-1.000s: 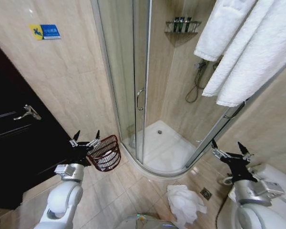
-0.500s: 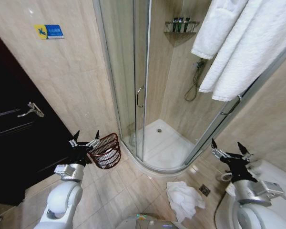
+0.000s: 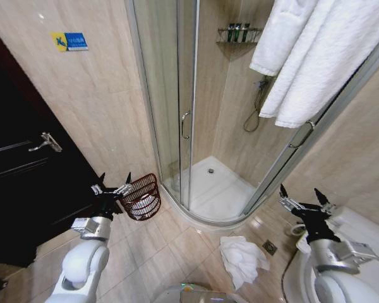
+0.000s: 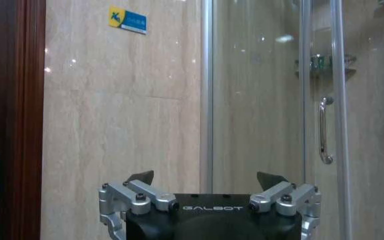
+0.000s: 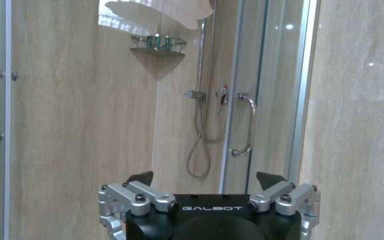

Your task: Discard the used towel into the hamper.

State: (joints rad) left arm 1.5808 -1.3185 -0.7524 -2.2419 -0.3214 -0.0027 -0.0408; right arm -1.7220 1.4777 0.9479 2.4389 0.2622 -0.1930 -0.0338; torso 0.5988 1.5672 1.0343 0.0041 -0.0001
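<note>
The used towel (image 3: pixel 241 259) lies crumpled and white on the tiled floor, low in the head view, right of centre. The hamper (image 3: pixel 141 197), a reddish-brown openwork basket with something white inside, stands against the wall by the shower's left edge. My left gripper (image 3: pixel 114 184) is raised and open just left of the hamper. Well above and to the right of the towel, my right gripper (image 3: pixel 300 195) is open and holds nothing. In the wrist views, the left gripper (image 4: pixel 205 178) faces the wall and shower glass, and the right gripper (image 5: pixel 205 178) faces the shower door.
A curved glass shower enclosure (image 3: pixel 188 120) fills the middle, with its raised white tray (image 3: pixel 216 196). White towels (image 3: pixel 316 57) hang from a rail at upper right. A dark door (image 3: pixel 25 170) is on the left. A floor drain (image 3: pixel 269 247) lies beside the towel, and a white fixture (image 3: pixel 360 240) at right.
The whole head view has shifted, so the camera moved: the floor towel and hamper sit a little higher. Both grippers hold the same open pose.
</note>
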